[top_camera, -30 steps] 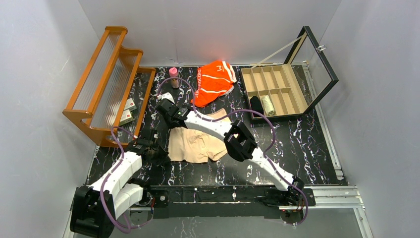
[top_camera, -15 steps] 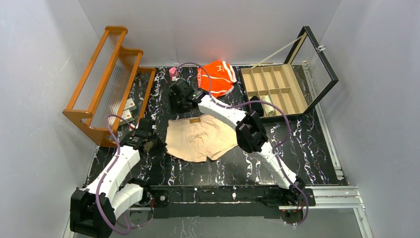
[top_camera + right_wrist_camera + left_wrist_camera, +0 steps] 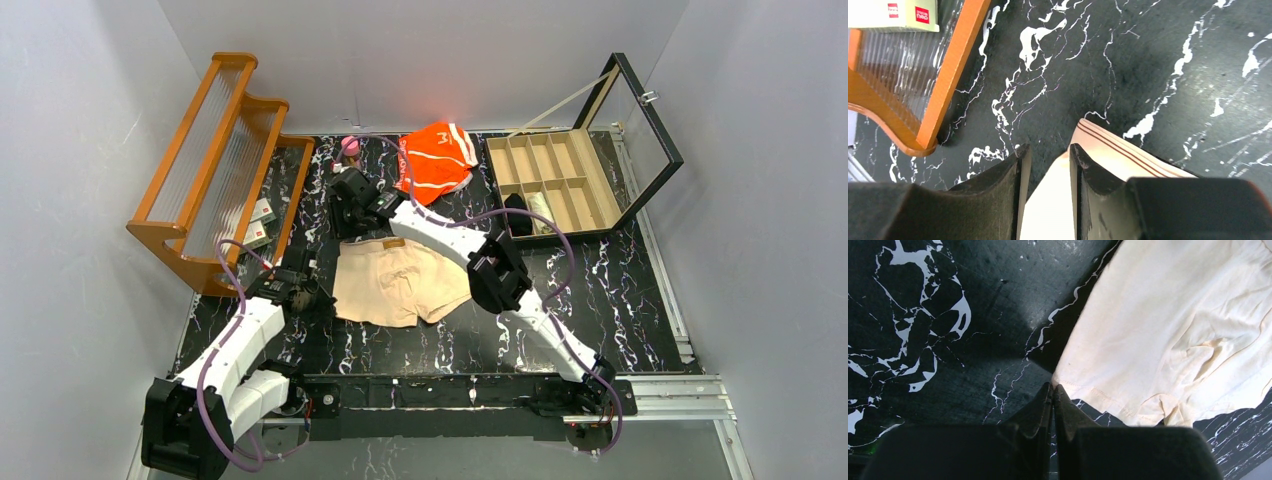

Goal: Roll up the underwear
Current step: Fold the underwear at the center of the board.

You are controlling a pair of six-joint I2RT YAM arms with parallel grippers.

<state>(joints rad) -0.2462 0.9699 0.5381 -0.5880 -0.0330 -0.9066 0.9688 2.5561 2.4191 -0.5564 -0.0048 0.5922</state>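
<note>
Lying flat, soft beige underwear [image 3: 400, 283] borders the left tool [image 3: 1053, 388], tips together; right tool [image 3: 1049, 151] gapes above its striped waistband [image 3: 1118, 145].

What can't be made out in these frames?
- Left wrist view: whether the shut left hand pinches the hem of the beige underwear; its tips meet right at the edge.
- Top view: fingertips of the right hand, hidden under its own wrist.
- Top view: the pink object, partly behind that arm; too small to identify.
- Right wrist view: the labelled box, cut off by the top edge.
</note>
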